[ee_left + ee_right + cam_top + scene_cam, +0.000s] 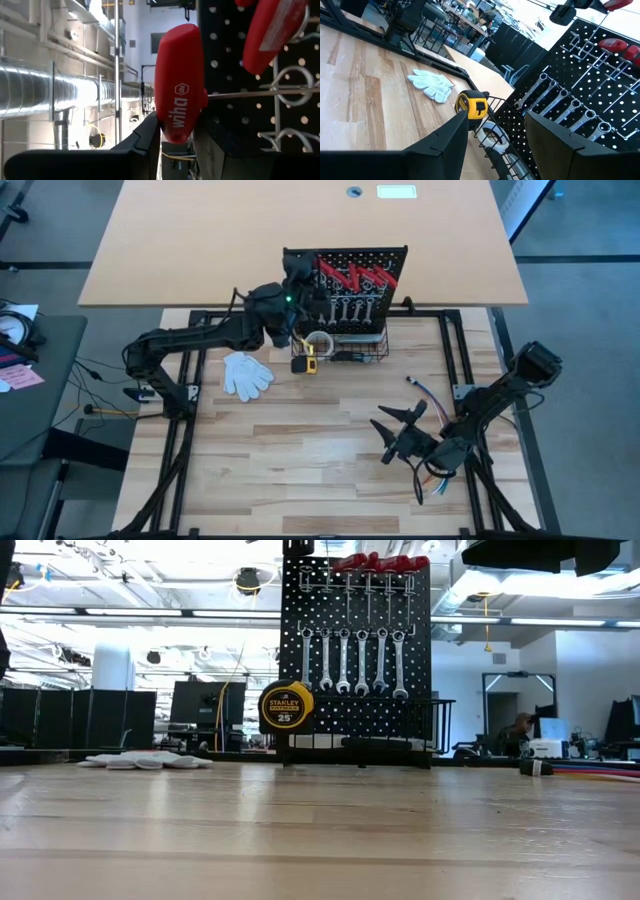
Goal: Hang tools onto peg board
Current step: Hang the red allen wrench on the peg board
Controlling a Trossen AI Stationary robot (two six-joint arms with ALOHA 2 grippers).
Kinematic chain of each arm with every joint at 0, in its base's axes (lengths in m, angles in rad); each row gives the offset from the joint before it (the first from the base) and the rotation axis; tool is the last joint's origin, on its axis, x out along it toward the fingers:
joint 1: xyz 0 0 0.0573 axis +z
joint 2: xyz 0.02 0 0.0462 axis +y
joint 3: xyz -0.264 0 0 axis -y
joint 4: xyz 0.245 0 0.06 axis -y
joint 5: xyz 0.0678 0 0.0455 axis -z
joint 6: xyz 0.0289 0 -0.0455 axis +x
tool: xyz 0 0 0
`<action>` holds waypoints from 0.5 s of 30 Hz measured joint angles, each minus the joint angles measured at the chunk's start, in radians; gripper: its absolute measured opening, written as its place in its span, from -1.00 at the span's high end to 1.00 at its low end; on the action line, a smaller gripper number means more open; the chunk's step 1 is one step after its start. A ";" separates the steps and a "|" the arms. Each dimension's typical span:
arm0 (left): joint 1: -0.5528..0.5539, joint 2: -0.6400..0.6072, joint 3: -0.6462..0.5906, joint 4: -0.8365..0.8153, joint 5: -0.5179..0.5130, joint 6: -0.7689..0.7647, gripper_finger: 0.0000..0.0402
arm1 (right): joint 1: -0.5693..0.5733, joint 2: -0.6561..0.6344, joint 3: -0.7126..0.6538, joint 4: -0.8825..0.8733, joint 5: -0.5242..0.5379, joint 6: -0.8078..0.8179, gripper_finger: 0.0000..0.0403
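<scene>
On the yellow and black tape measure (286,706), the words "STANLEY" and "25'" can be read in the low view; it is set just beside the left edge of the upright black perforated metal peg board (420,660). In the left wrist view, white lettering "wiha" is printed on a red plastic tool handle (179,80) from which a thin metal shaft runs to a pale ring hook on the board.

The left gripper (293,298) is raised at the board's upper left corner, its arm stretched across from the table's left side. One dark finger (145,137) is seen touching the red handle, and the jaws are clenched on it.

Several red-handled tools (380,562) are hung along the board's top row, and six slim silver wrenches (350,660) hang in a row below them, above the black wire basket (425,725).

The right gripper (400,430) is held well above the wooden tabletop (300,460) at the right front, well apart from the board, its jaws spread and empty. A white glove (246,374) lies on the table to the left of the board, and a bundle of coloured wires (428,392) lies near the right arm.
</scene>
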 joint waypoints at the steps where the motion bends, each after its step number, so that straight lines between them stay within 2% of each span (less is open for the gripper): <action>1: 0.004 0.000 0.000 -0.005 -0.005 -0.004 0.58 | 0.000 0.000 0.000 0.000 0.000 0.000 -0.01; 7: 0.014 0.000 0.000 -0.015 -0.016 -0.026 0.58 | 0.000 0.000 0.000 0.000 -0.001 0.000 -0.01; 15: -0.039 -0.023 0.001 0.043 0.004 -0.022 0.58 | -0.007 0.000 0.000 0.000 -0.003 0.000 -0.01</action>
